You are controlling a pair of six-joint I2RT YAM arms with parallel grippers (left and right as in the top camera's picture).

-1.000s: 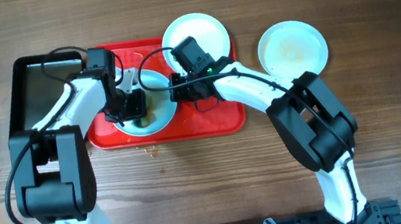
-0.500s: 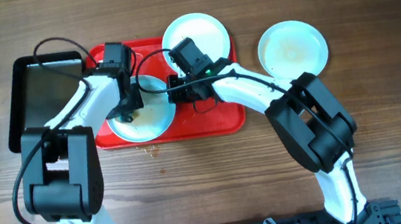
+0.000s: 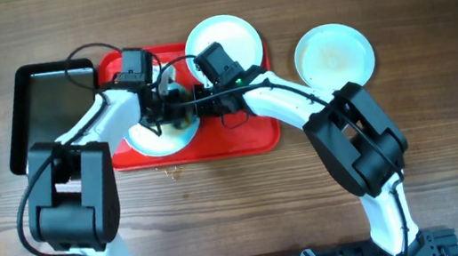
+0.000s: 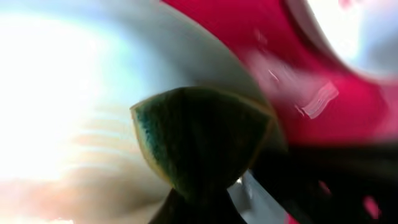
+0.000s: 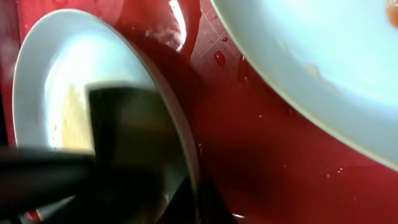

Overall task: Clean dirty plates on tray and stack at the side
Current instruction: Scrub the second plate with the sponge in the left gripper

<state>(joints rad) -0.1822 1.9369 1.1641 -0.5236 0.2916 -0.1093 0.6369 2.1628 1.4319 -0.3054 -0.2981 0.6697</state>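
The left hand (image 3: 161, 102) is seen from overhead clamped on a green and yellow sponge (image 4: 199, 140). In the left wrist view the sponge is pressed against the pale inside of a plate (image 3: 148, 139); that view is badly blurred, and the fingers themselves cannot be made out.

The right hand (image 3: 199, 96) is closed on the same plate's rim at its 3 o'clock edge. In the right wrist view a dark finger (image 5: 127, 149) is laid over the plate's inner face, and the plate appears tipped up from the tray (image 3: 239, 135). A yellow-brown smear is visible inside the plate.

The plate is held over the 9 o'clock half of the red tray. A second plate (image 3: 225, 34) is placed at the tray's 12 o'clock edge, partly overhanging it. A third plate (image 3: 333, 53), faintly stained tan in the middle, is set on the wooden bench (image 3: 449, 160) at about 2 o'clock from the tray, apart from it. A black pan (image 3: 46, 104) is placed just beside the tray at 9 o'clock.
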